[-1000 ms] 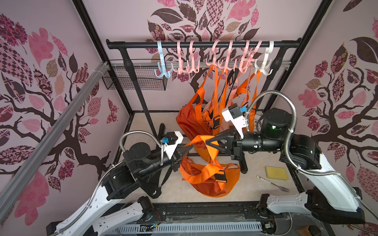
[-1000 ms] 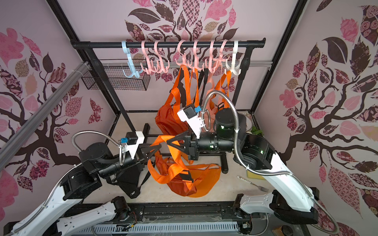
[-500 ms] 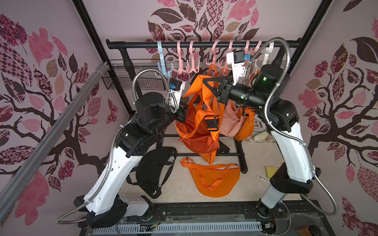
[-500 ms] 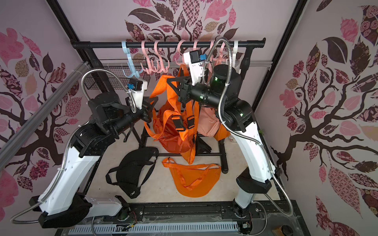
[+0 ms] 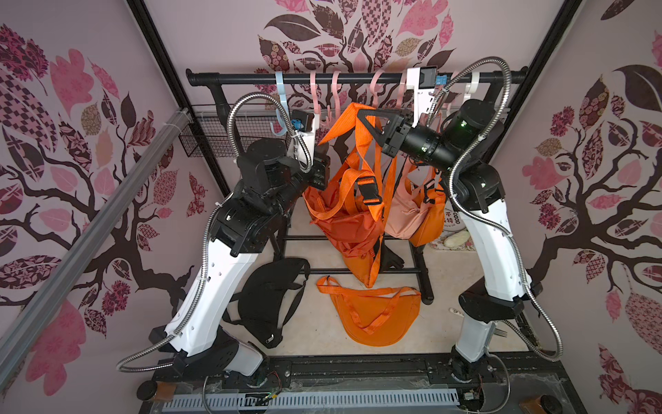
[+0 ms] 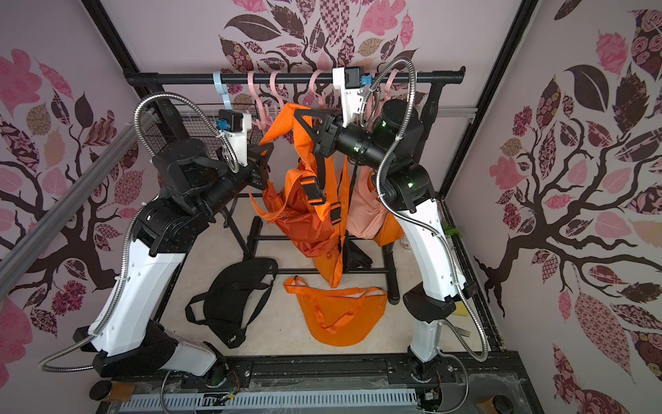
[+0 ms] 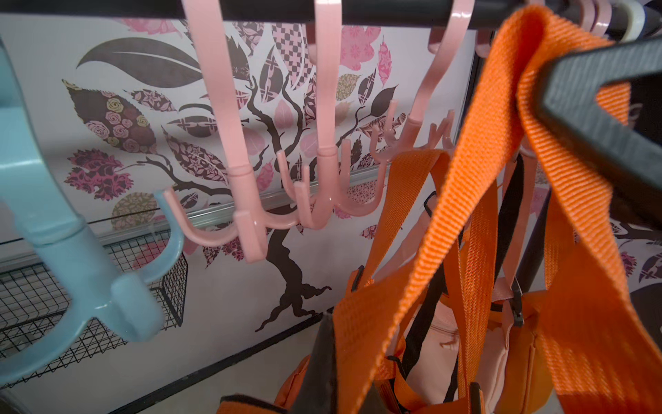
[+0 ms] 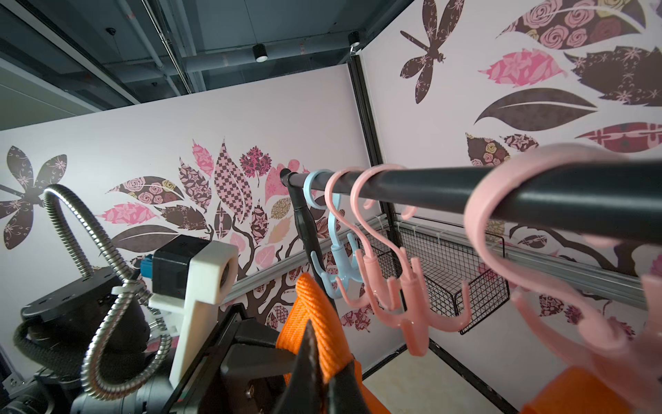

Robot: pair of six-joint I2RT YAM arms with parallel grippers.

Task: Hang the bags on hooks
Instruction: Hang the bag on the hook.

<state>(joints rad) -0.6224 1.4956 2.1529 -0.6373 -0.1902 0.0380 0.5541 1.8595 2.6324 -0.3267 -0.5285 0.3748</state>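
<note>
The orange bag [image 5: 344, 222] hangs in the air under the rail, held up by its orange strap [image 5: 359, 125]. My right gripper [image 5: 360, 113] is shut on the top of the strap loop, just below the pink hooks [image 5: 335, 93] on the black rail [image 5: 358, 77]. In the right wrist view the strap [image 8: 315, 308] is pinched in that gripper [image 8: 311, 335], beside a pink hook [image 8: 408, 319]. My left gripper [image 6: 267, 150] is shut on a lower part of the strap [image 7: 430, 251], which runs up from its fingertips [image 7: 324, 358].
A blue hook [image 5: 281, 104] hangs at the rail's left end. A pink bag [image 5: 404, 211] and another orange bag [image 5: 430, 222] hang behind. An orange bag [image 5: 372, 315] and a black bag [image 5: 268, 301] lie on the floor. A wire basket [image 5: 211, 132] sits behind the left arm.
Both arms rose from low over the floor up to the rail, lifting the orange bag by its strap. The right gripper now holds the loop beside the hooks.
</note>
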